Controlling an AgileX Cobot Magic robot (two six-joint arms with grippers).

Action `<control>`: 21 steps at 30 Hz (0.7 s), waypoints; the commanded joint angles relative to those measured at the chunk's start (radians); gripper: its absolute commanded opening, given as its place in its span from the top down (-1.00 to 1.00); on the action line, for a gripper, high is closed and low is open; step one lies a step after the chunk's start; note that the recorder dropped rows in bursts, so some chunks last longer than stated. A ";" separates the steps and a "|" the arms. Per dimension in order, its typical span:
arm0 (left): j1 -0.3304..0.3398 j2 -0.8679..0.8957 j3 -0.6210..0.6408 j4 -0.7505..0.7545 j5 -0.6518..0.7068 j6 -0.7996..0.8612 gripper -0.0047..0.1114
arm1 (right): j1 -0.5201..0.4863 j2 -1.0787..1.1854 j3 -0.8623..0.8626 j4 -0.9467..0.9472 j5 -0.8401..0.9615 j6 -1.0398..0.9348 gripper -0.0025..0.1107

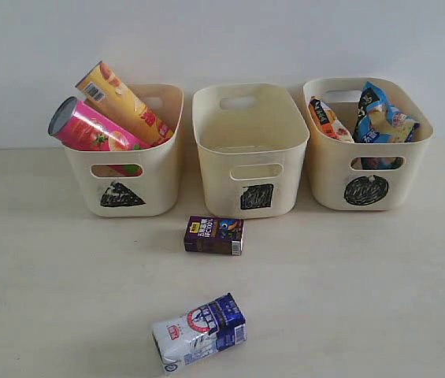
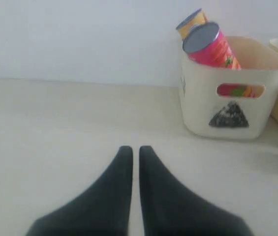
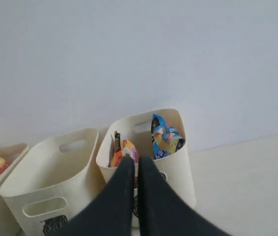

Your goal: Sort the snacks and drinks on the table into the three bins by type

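Sideways lies white carton (image 1: 199,332), long axis slanted.

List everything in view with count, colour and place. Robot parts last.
table: 1, pale beige, under everything.
triangle bin: 1, cream, left of the back row.
square bin: 1, cream, middle, nothing seen inside.
circle bin: 1, cream, right.
pink tube: 1, pink, leaning in the triangle bin.
yellow tube: 1, yellow-orange, leaning in the triangle bin.
orange packet: 1, orange-cream, in the circle bin.
blue packet: 1, blue-white, in the circle bin.
purple carton: 1, dark purple, lying before the square bin.
white carton: 1, white-blue, lying nearer the camera.
left gripper: 1, black, shut, over bare table.
right gripper: 1, black, shut, facing the circle bin.
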 commanded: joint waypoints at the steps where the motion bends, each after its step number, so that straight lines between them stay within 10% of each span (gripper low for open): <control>1: 0.003 -0.003 -0.002 -0.224 -0.297 -0.095 0.84 | -0.003 -0.117 0.047 -0.004 0.044 0.041 0.96; 8: 0.003 -0.003 -0.002 -0.274 -0.672 -0.474 0.84 | -0.003 -0.169 0.158 -0.015 0.002 0.050 0.96; 14: 0.003 0.068 -0.273 -0.045 -0.226 -0.405 0.84 | -0.003 -0.169 0.158 -0.015 0.036 0.050 0.96; 21: -0.071 0.240 -0.508 0.265 -0.171 -0.399 0.84 | -0.003 -0.169 0.158 -0.015 0.083 0.083 0.96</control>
